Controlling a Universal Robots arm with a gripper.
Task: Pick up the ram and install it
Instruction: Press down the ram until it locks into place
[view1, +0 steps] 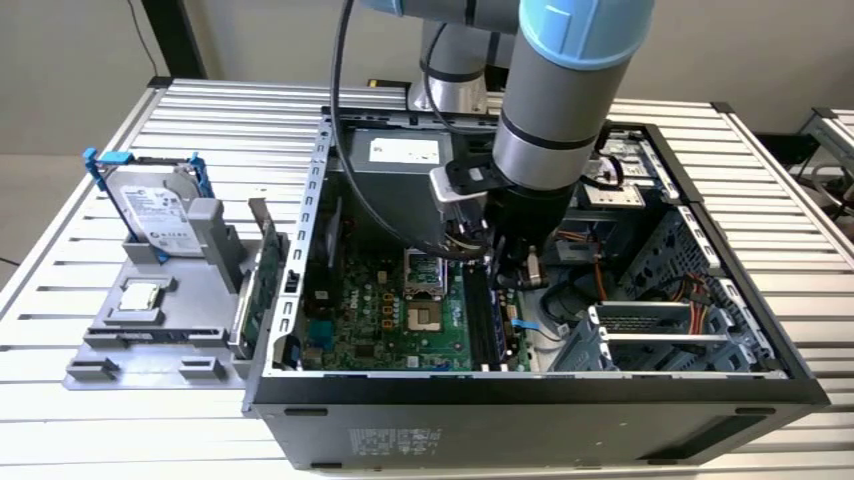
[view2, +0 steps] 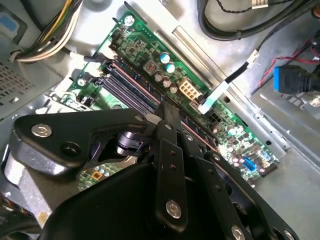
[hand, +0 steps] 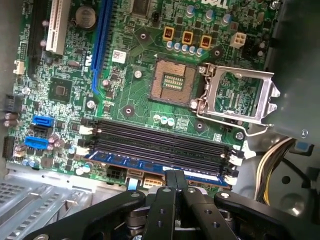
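The arm reaches down into the open computer case (view1: 801, 385) on the worktop (view1: 80, 420). The gripper (hand: 175, 176), fingers nearly together, hovers right above the ram (hand: 150, 165), which sits in the motherboard (hand: 125, 100) slot nearest the board's edge. It looks light, stiff and fragile, best pinched along its long top edge.

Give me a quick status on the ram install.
Gripper down inside the case, over the memory slots. Ram sits in the slot nearest the gripper. Nothing in the way.
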